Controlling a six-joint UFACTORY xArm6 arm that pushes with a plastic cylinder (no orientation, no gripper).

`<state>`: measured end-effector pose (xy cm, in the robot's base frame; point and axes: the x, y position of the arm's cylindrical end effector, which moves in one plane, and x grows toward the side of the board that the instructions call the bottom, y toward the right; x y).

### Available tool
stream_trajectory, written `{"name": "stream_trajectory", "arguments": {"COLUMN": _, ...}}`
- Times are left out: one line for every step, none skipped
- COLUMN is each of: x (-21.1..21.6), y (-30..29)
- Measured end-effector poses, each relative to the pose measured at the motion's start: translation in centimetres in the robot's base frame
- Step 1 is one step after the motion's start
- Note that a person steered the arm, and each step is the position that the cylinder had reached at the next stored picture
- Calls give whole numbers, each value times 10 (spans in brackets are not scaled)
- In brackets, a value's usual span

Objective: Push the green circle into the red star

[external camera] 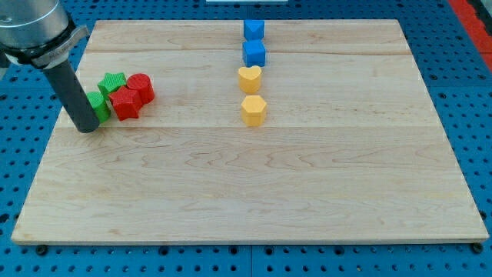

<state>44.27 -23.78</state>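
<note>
At the middle left of the frame my tip rests on the wooden board, pressed against the left side of the green circle; the rod covers part of the block, so its round shape is only a fair guess. There are no jaws to report, only the bare rod. The circle already touches the red star on its right, which suits a rightward push. A green star and a red cylinder crowd just behind them. In my judgement the push is nearly done.
</note>
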Motion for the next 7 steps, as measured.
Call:
{"name": "stream_trajectory", "arguments": {"x": -4, "y": 0}}
{"name": "stream_trajectory", "arguments": {"x": -4, "y": 1}}
{"name": "stream_trajectory", "arguments": {"x": 0, "y": 15}}
{"name": "stream_trajectory", "arguments": {"x": 4, "y": -10}}
{"name": "stream_trajectory", "arguments": {"x": -20, "y": -64}}
{"name": "stream_trajectory", "arguments": {"x": -22, "y": -31}}
{"name": "stream_trajectory", "arguments": {"x": -21, "y": 15}}
